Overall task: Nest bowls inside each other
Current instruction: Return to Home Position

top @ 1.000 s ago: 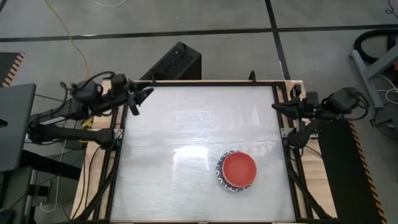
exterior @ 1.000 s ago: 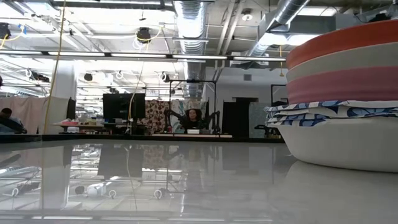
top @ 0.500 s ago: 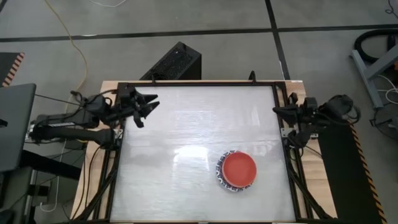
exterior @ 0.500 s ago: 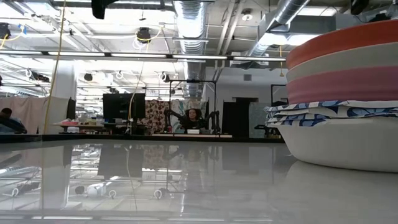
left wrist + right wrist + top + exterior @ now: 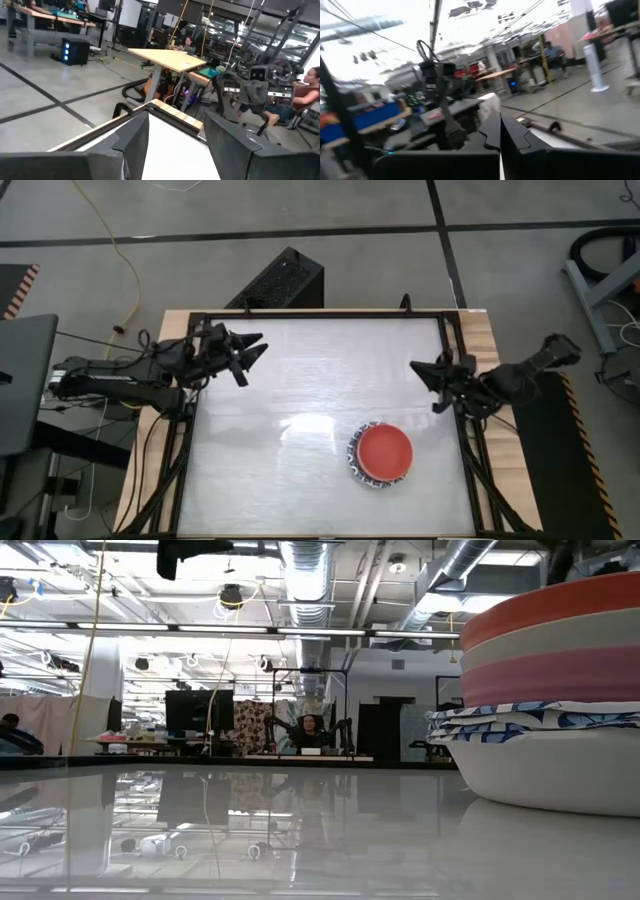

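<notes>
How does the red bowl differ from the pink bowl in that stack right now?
The red bowl sits on top of the stack, its inside open to the high view; the pink bowl sits two layers lower, showing only its side in the low view. A cream bowl separates them. Both sit upright, nested in one stack.

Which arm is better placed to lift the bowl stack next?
Probably the right: the right gripper hangs near the bowl stack on the right side of the table; the left gripper is farther off, at the left edge.
</notes>
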Motion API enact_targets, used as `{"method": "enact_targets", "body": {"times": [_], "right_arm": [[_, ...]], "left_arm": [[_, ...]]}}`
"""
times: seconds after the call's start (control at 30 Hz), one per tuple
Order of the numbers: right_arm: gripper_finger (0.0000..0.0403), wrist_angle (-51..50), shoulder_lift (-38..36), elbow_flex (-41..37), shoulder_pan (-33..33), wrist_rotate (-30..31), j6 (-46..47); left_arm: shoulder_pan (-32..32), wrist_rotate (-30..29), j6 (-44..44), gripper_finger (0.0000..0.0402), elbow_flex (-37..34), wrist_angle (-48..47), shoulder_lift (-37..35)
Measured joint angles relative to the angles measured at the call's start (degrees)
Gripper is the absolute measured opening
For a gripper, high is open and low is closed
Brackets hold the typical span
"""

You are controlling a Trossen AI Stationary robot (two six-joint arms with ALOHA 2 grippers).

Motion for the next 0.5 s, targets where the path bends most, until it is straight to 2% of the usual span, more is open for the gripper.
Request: {"method": "enact_targets", "body": {"times": [0.1, 0.13, 0.2, 0.37, 0.5], "right_arm": [[0.0014, -0.4, 3.9, 3.2, -4.8, -3.2, -1.8], [0.0014, -1.2, 4.7, 4.6, -6.9, -5.9, -2.2], [0.0014, -4.6, 5.6, 7.6, -11.8, -13.6, -2.3], [0.0014, -18.5, 6.5, 14.9, -25.7, -34.2, -1.1], [0.0014, -28.3, 4.5, 18.1, -34.6, -44.0, 0.5]], "left_arm": [[0.0, 0.1, 0.0, 0.0178, 0.0, 0.0, 0.3], [0.0, 0.5, 0.0, 0.0178, 0.0, -0.2, 0.3], [0.2, 2.3, 0.0, 0.0178, 0.0, -0.2, 0.3], [2.5, 10.7, -1.0, 0.0178, 0.0, -0.3, -0.1], [5.2, 13.4, -1.3, 0.0178, 0.0, -3.3, -1.8]]}}
